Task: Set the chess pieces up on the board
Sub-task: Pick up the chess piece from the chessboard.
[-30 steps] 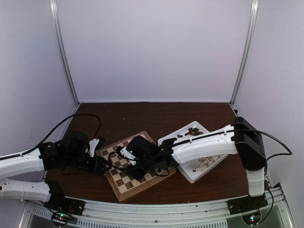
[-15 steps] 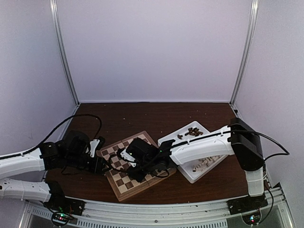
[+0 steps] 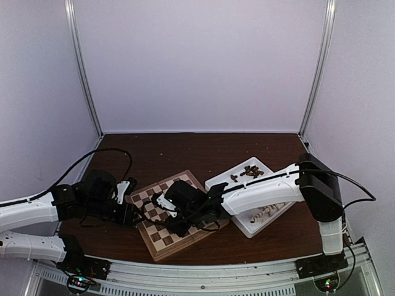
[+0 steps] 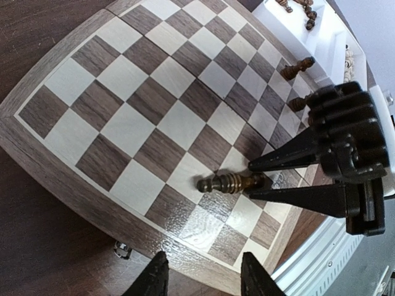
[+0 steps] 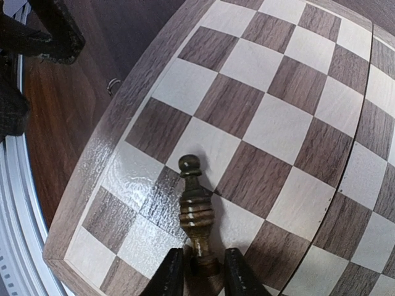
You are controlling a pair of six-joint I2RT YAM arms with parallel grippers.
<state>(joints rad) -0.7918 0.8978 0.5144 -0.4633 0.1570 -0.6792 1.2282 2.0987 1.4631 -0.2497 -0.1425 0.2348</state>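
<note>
**Figure. Grasping a dark chessman, seen from the overhead and both wrist cameras.**

The right gripper has its part-open fingers around the base of a dark brown turned wooden chess piece with a ball finial. The piece sits on the square wooden chessboard of tan and dark brown checks. It is close to the board edge that faces the left gripper, toward the board's near corner.

The left gripper hangs just outside that edge, over the dark brown worktop, its jaws spread with nothing between them.

One standing dark piece and a second standing dark piece occupy the board edge next to the white two-compartment plastic tray. The tray holds loose dark pieces in its far compartment and pale cream pieces in its near one.

The step in hand appears to be closing on this piece to grasp it. With most chessmen in the tray, the task looks to be at an early stage.

The next move calls for closing the jaws on the base.
</note>
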